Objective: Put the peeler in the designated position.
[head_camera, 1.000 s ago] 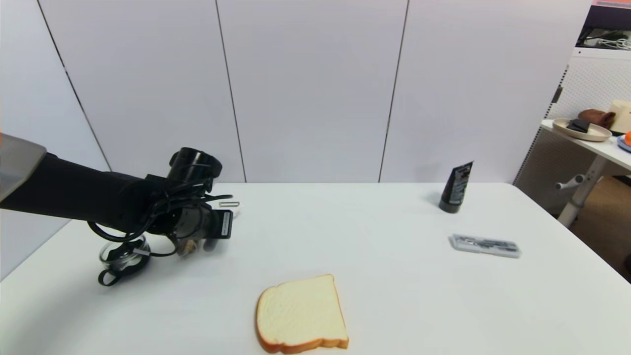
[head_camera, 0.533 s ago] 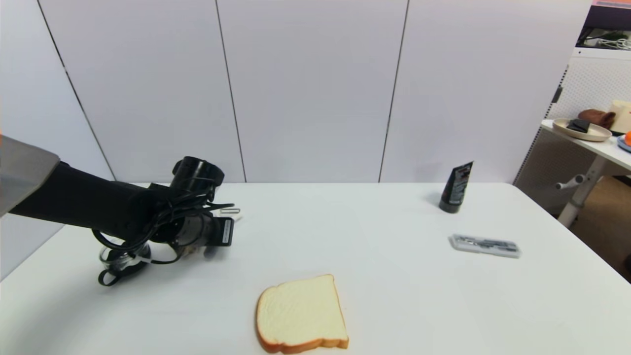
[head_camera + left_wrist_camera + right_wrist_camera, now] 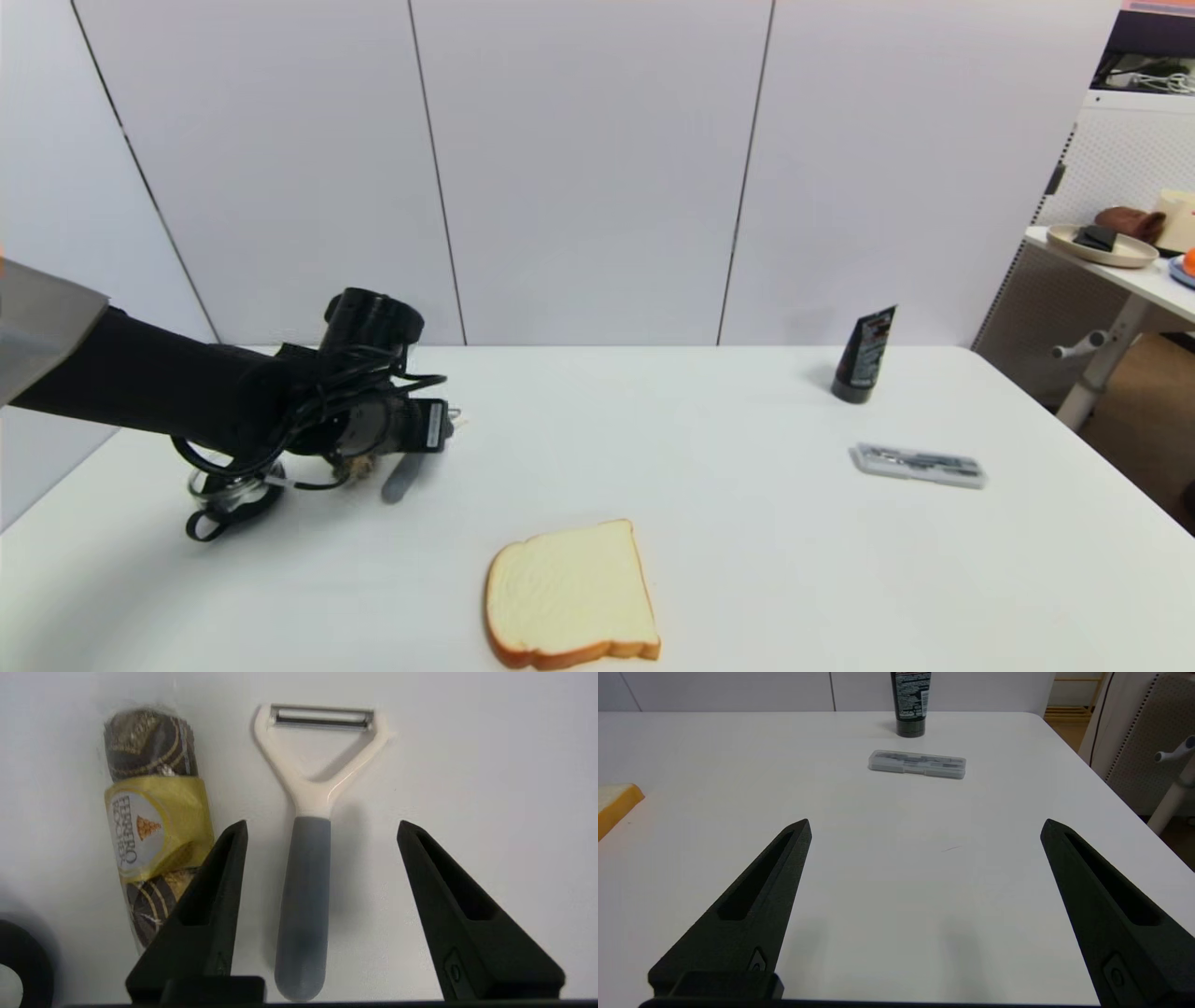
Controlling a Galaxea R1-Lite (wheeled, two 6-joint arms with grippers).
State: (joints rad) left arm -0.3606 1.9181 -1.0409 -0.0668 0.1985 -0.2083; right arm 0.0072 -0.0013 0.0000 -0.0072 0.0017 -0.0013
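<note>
Down on the left side of the white tabletop (image 3: 709, 439), the left hand (image 3: 321, 828) hangs low over the small peeler with the grey round handle and cream forked head (image 3: 308, 858). Its two black fingers (image 3: 219, 868) are spread wide apart, one on each side of the grey handle, and they are not touching it. The peeler lies flat on the tabletop with its thin metal blade pointing away from the hand. Just beside it lies a clear pack of round chocolates with a gold label (image 3: 149, 812).

Nearer the robot sits a slice of white bread with a brown crust (image 3: 569, 597). Far to the right are a flat grey case (image 3: 918, 464) and a black tube standing up (image 3: 864, 355).

The right hand (image 3: 924, 828) waits over bare tabletop, fingers wide apart and holding nothing.
</note>
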